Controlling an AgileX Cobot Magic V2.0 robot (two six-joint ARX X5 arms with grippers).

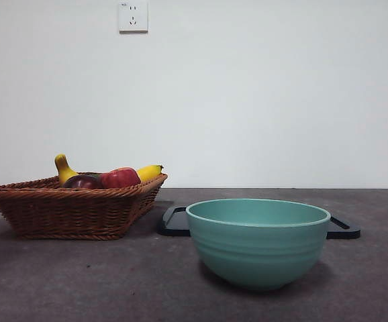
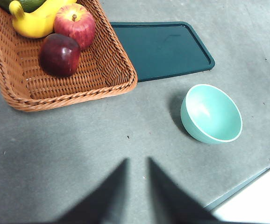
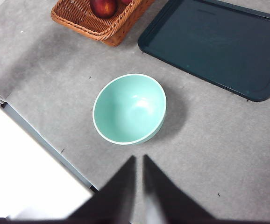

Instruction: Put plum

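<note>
The plum point(image 1: 83, 182) is dark maroon and glossy. It lies in the wicker basket point(image 1: 66, 208) at the left, next to a brighter red apple point(image 1: 120, 178). In the left wrist view the plum point(image 2: 60, 54) sits by the apple point(image 2: 75, 24) and a banana point(image 2: 39, 18). It also shows at the edge of the right wrist view point(image 3: 103, 7). My left gripper point(image 2: 138, 161) is shut and empty, high above bare table, apart from the basket point(image 2: 116, 79). My right gripper point(image 3: 139, 157) is shut and empty, high above the table beside the teal bowl point(image 3: 129, 108).
The teal bowl point(image 1: 258, 241) stands empty at the front right. A dark flat tray point(image 1: 174, 221) lies behind it, empty, between bowl and basket. The table's edge point(image 3: 46, 144) runs close to the bowl in the right wrist view. A wall stands behind.
</note>
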